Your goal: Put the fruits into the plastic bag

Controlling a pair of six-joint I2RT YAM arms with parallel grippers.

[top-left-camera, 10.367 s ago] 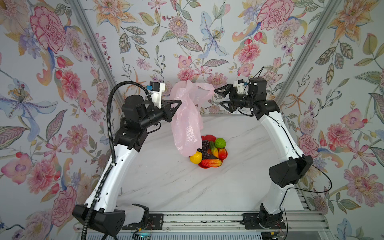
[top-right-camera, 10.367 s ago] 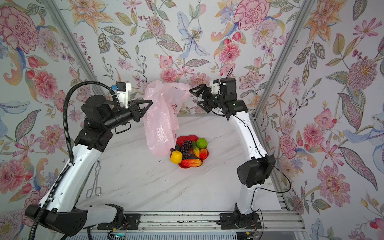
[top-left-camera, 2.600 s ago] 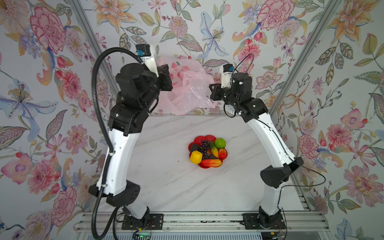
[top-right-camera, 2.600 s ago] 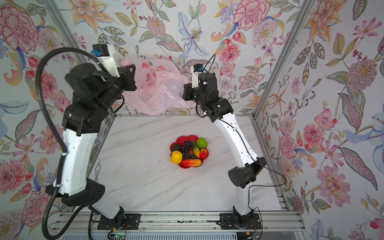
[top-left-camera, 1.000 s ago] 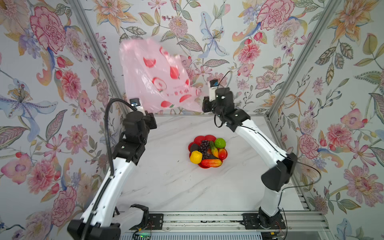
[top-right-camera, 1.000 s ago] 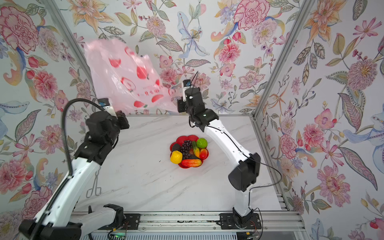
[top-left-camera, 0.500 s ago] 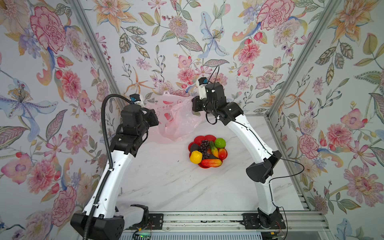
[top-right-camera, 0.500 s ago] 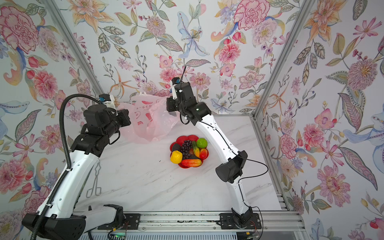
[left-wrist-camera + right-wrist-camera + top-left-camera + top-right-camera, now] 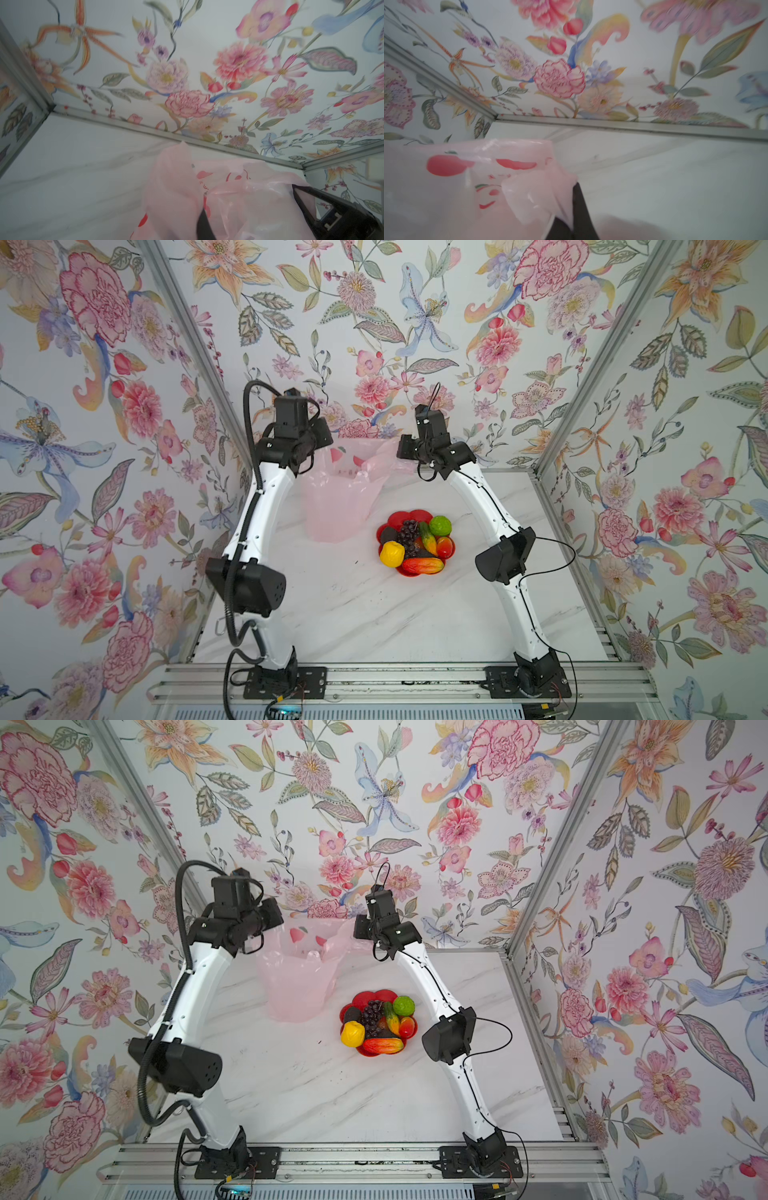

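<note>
The plastic bag, pale pink with red prints, hangs between my two grippers at the back of the table, its bottom resting on the marble left of the dish. My left gripper is shut on one upper edge of the plastic bag. My right gripper is shut on the other edge of the plastic bag. The fruits lie heaped in a red dish: a green bumpy ball, a yellow one, grapes and a red-orange mango shape.
Floral walls close in the table on the left, back and right, with metal posts at the back corners. A metal rail with both arm bases runs along the front edge. The right arm's elbow stands just right of the dish.
A second ago the bag was flung high above the arms. It has come down, and now hangs between the grippers and touches the table.
</note>
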